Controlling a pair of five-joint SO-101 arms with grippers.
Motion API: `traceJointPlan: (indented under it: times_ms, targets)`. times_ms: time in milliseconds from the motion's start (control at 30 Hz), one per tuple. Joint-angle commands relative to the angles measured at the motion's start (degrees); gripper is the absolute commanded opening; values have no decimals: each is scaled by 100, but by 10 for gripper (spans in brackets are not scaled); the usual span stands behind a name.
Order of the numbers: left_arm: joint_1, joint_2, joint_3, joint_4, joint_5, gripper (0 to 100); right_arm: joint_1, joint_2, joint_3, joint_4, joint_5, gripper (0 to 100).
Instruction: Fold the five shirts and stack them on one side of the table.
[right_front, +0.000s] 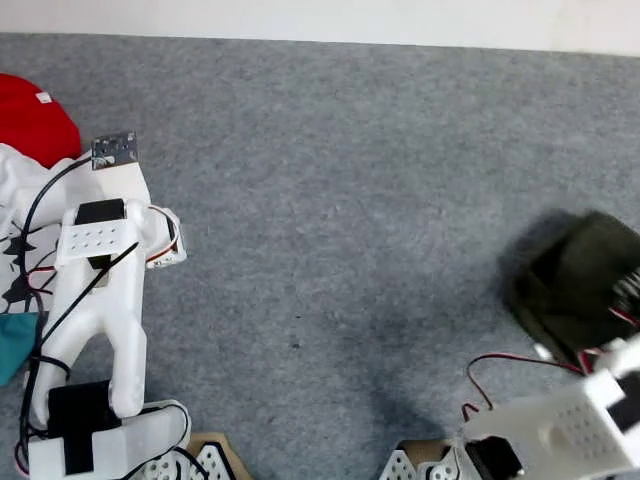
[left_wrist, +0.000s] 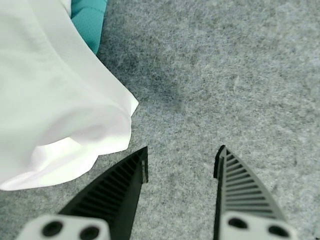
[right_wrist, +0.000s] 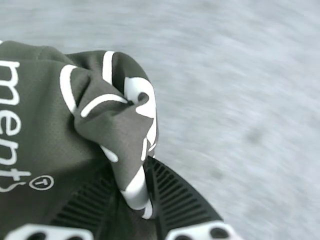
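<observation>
A dark olive shirt (right_wrist: 60, 130) with white print hangs bunched in my right gripper (right_wrist: 132, 172), which is shut on a fold of it. From above, that shirt (right_front: 580, 280) sits lifted at the table's right edge, above the right arm (right_front: 560, 425). My left gripper (left_wrist: 183, 148) is open over bare grey felt, its fingers beside the edge of a white shirt (left_wrist: 55, 100). At the table's left side the white shirt (right_front: 18, 175), with black print, lies between a red shirt (right_front: 30, 115) and a teal shirt (right_front: 12, 345). The teal shirt (left_wrist: 89, 20) pokes out from under the white one.
The grey felt table (right_front: 350, 200) stretches wide between the two arms. The left arm (right_front: 95, 300) stands over the left pile, with black cables running along it. Both arm bases sit at the front edge.
</observation>
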Motion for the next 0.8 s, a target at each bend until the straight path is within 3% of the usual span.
traceJointPlan:
  times_ms: [0, 167, 300, 500, 667, 767]
  targets:
    - [127, -13, -22, -62, 62, 232, 813, -75, -251, -40, -18, 5]
    - [127, -13, -22, -44, 62, 232, 1464, -75, -259, -57, -18, 9]
    - [127, -13, -22, -44, 62, 232, 1569, -75, -295, -66, -53, 50]
    - [127, -13, -22, -44, 62, 232, 1270, -127, -347, 180, -62, 278]
    - [189, -13, -13, -53, 62, 232, 787, -356, -1270, 1279, -79, 282]
    - [215, -22, 48, -70, 62, 232, 374, -497, -1719, 1789, -484, 282]
